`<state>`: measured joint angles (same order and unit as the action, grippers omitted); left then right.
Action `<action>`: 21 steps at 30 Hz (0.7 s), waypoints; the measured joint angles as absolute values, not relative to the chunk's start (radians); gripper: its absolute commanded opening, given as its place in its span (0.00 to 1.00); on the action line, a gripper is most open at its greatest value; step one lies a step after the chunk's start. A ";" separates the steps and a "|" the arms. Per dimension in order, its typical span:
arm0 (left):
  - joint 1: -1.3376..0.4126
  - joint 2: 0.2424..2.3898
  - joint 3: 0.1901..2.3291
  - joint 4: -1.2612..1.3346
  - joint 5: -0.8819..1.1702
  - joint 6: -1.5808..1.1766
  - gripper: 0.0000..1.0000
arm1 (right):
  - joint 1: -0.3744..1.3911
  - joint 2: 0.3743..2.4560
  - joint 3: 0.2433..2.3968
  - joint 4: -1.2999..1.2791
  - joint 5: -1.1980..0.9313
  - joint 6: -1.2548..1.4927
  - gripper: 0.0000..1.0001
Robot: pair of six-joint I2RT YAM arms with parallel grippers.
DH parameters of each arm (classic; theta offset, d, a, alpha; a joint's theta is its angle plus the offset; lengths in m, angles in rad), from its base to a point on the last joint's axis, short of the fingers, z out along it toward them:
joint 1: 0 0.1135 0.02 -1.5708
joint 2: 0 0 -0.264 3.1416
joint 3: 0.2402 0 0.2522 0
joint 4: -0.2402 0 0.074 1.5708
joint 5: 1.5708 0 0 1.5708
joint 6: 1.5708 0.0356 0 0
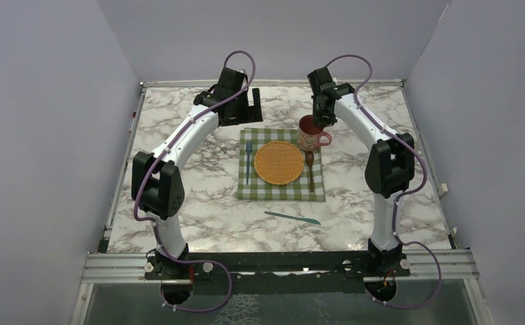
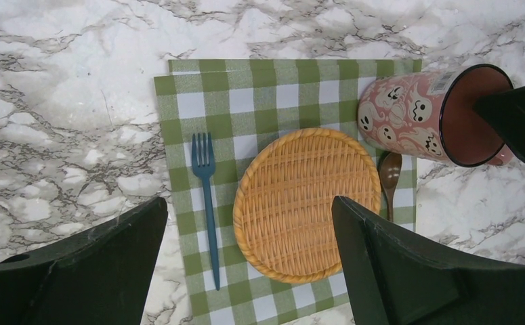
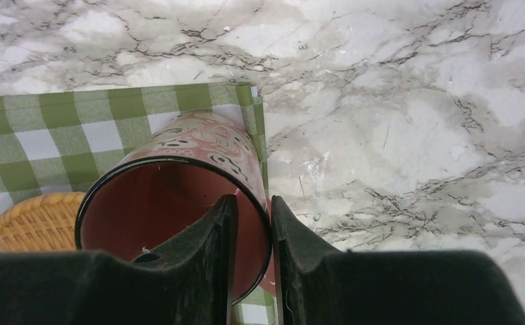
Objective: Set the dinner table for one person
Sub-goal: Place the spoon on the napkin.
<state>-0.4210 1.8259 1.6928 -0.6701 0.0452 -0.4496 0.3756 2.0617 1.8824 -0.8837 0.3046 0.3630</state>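
The dinner table [image 1: 198, 203] is white marble with a green-and-white checked cloth [image 1: 280, 193] in its middle. On the cloth lie a wicker plate [image 1: 278, 162], a blue fork [image 1: 248, 162] to its left and a wooden spoon [image 1: 309, 169] to its right. A pink ghost-print mug [image 1: 310, 135] stands at the cloth's back right corner. My right gripper [image 1: 322, 120] is closing on the mug's rim [image 3: 178, 145], one finger inside and one outside [image 3: 254, 201]. My left gripper [image 1: 246, 105] is open and empty, above the cloth's back left [image 2: 249, 203].
A teal knife [image 1: 293, 217] lies on the marble in front of the cloth. The left wrist view shows the fork [image 2: 207, 196], plate [image 2: 307, 203], spoon [image 2: 389, 176] and mug [image 2: 408, 112]. Walls close in the table on three sides.
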 measured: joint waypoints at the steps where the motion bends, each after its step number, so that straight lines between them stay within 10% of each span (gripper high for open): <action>1: -0.421 1.826 1.692 -0.670 0.045 -0.448 0.94 | 0.373 2.069 1.883 -0.883 0.303 0.362 0.28; 10: -0.421 1.826 1.692 -0.675 0.045 -0.439 0.94 | 0.364 2.099 1.888 -0.877 0.286 0.342 0.02; 21: -0.421 1.826 1.692 -0.679 0.044 -0.432 0.94 | 0.360 2.104 1.897 -0.868 0.275 0.339 0.01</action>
